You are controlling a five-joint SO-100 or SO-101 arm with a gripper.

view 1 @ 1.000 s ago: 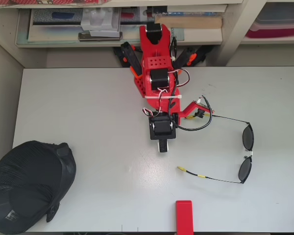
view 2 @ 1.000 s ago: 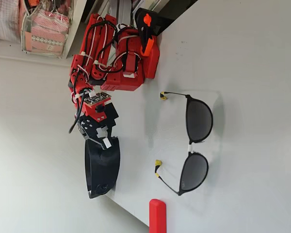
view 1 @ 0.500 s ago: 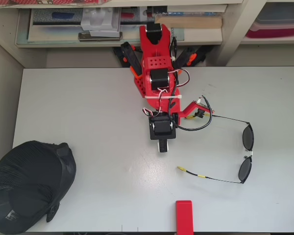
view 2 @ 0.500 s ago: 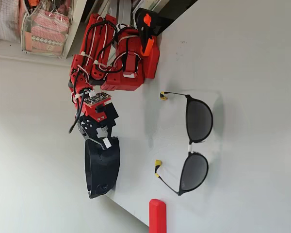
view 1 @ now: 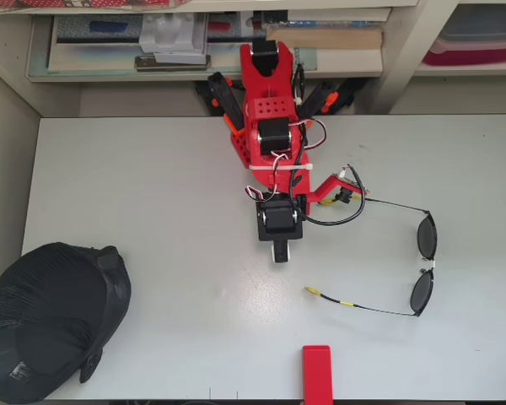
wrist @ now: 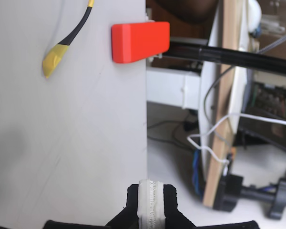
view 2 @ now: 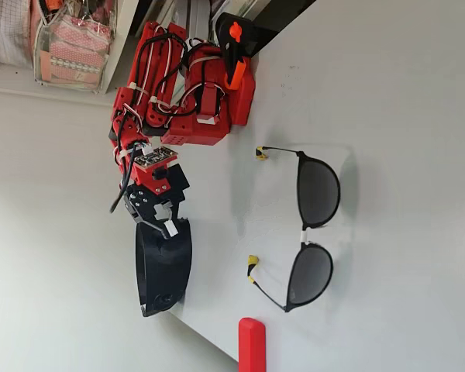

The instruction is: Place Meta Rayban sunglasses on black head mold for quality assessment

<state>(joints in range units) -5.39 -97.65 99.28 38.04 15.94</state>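
- The table (view 1: pixel 152 169) is seen from above in the overhead view. It is white and mostly bare.
- The head mold (view 1: pixel 46 321) is set at the table's near left corner in the overhead view. It is big, round and black. Nothing is on it yet.
- The red arm (view 1: pixel 270 126) is folded up at the middle of the table's far edge.
- The sunglasses (view 1: pixel 405 261) are laid flat to the right of the table's middle in the overhead view. The side arms are spread open, and the yellow tips point toward the middle of the table.
- A small red block (view 1: pixel 317 371) is set at the near edge, sticking out over it a little.
- The gripper (view 1: pixel 279 251) is held above the middle of the table. Its fingers are closed, with nothing seen between them in the wrist view.
- The job looks to be at its very start. The sunglasses have not been picked up.
- Next, the fingers most likely need to be opened and brought to the sunglasses. The thin frame should be pinched softly, then carried across to the head mold.
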